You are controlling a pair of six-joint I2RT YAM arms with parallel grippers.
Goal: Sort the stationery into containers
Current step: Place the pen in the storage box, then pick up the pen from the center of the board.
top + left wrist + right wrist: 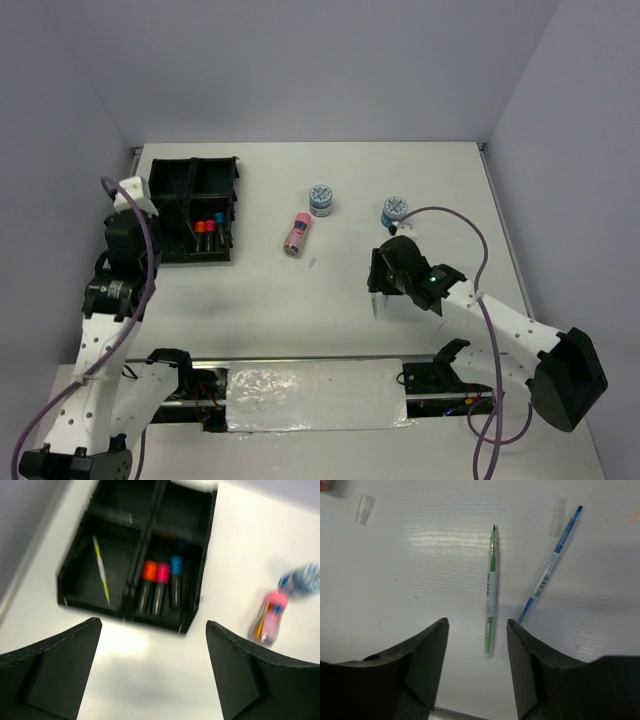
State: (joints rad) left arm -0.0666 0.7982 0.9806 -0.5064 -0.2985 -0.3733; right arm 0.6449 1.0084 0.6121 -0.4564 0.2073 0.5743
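Top view: black rectangular plastic organiser tray [236, 200] sits far left on the white matte table [300, 320]. Short black markers w/ coloured caps [207, 232] lie in its near-right compt. The pink tube [296, 235] lies flat mid-table, well apart from the tray. One round blue-white tub [320, 199] stands just beyond it, and a second tub [395, 210] further right. The left gripper [135, 197] hangs beside the tray's left wall. The right gripper [378, 295] is low over the table, near the second tub.

Left wrist view (blurred): left gripper [152, 675] jaws are wide apart w/ nothing btw them. Below, the tray has rigid dividers. Orange-, pink- & blue-capped markers lie side by side in one compt, and a thin yellow-green pen [101, 570] lies alone in the next.

Right wrist view: right gripper [476, 665] jaws are part-way apart, straddling the near end of a thin translucent green pen [491, 590]. One pad sits each side, not touching it as far as I can tell. A thin blue pen w/ white label [550, 570] lies angled just beside, its near tip close to the right finger. Two small clear caps [365, 508] lie further off.

Handling: the green pen is prob. very light and stiff, w/ a smooth round barrel, so likely to roll or slip. Pinch across the barrel w/ pads right down at the table. A hold nearer mid-length would balance better, since an end grip may let it pivot. Closing could also nudge the blue pen.
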